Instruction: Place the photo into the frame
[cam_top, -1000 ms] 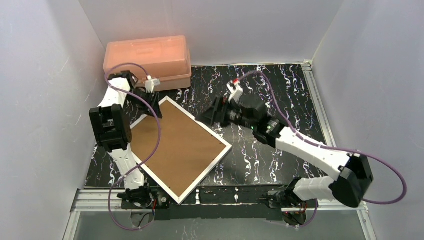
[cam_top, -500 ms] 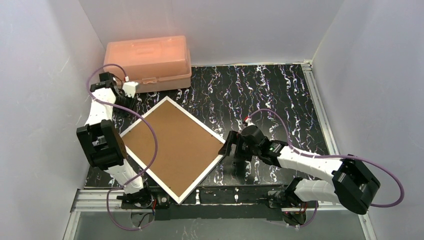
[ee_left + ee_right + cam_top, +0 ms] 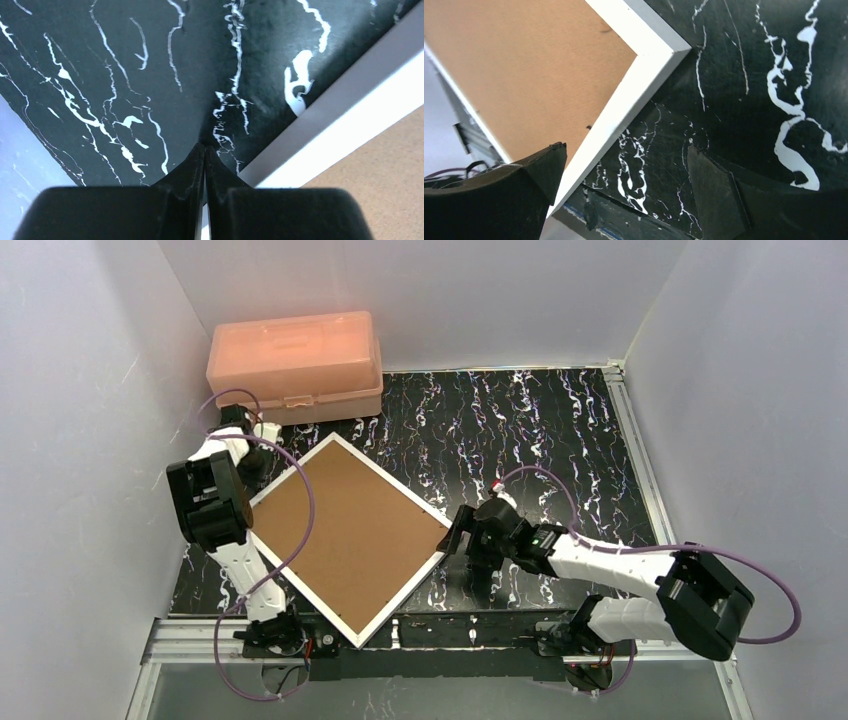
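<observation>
Left end effector (image 3: 205, 150) withdrawn, closed, beside frame (image 3: 393, 483)

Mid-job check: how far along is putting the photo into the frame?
Done: the brown backing board lies inside the white frame on the table. The photo is nowhere in view, so whether it sits under the board is unclear. In hand: nothing; the left gripper is shut and empty beside the frame, the right gripper open at its right corner. Left: confirm the photo is inside.
</observation>
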